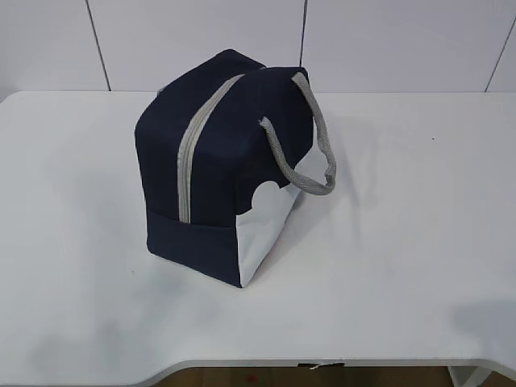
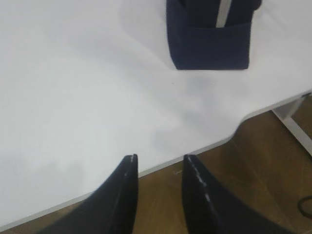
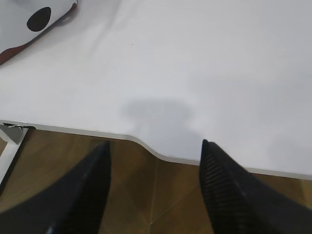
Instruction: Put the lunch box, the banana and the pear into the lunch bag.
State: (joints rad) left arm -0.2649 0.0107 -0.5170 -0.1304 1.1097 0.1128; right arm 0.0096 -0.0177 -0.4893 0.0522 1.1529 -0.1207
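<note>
Seemingly wooden floor point(image 3: 146, 195) beneath white table point(image 1: 403, 242).

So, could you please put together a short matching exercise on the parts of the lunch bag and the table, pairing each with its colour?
Things:
1. lunch bag body
2. zipper
3. handle
4. table

Colours and places:
A. white surface under everything
B. grey strip running up the near face
C. navy blue
D. grey webbing loop on the right side

Pairs: 1-C, 2-B, 3-D, 4-A

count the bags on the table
1: the navy lunch bag stands mid-table, zipper shut. The white spotted thing at the right wrist view's corner is unclear.
</note>
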